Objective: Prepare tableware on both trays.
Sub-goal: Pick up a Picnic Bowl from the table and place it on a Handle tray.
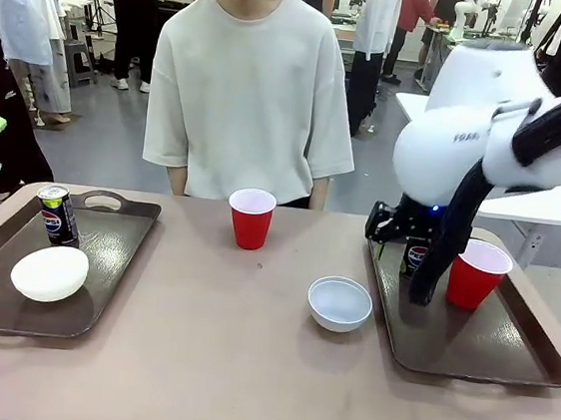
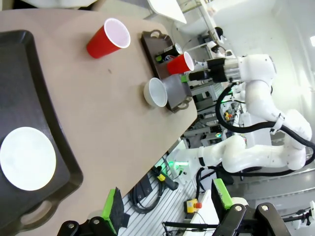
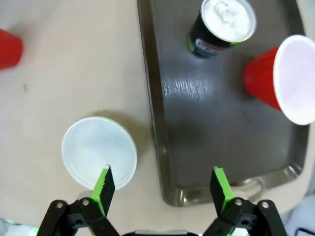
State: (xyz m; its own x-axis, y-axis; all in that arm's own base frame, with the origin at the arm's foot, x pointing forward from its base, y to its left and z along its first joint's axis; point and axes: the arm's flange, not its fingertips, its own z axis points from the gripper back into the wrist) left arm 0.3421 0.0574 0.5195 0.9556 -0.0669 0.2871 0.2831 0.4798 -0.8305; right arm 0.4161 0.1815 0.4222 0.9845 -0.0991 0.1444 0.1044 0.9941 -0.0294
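From the front, the right arm [image 1: 469,140] hides part of the can [image 1: 416,256] on the right tray [image 1: 477,341], beside a red cup [image 1: 476,274]. The right wrist view shows the can's top whole, with the right gripper [image 3: 161,189] spread wide and empty above that tray's rim and a bowl [image 3: 98,150] on the table [image 1: 194,361]. The left gripper [image 2: 169,201] gapes wide, empty. The left tray [image 1: 105,252] holds a second can [image 1: 57,215] and a second bowl [image 1: 49,273]. A second cup [image 1: 251,218] stands mid-table.

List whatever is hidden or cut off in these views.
- Front view: Pepsi can on the right tray, partly behind the gripper and the black cable.
- Right wrist view: red cup at top left, cut by the edge.
- Left wrist view: left tray, cut by the left edge.
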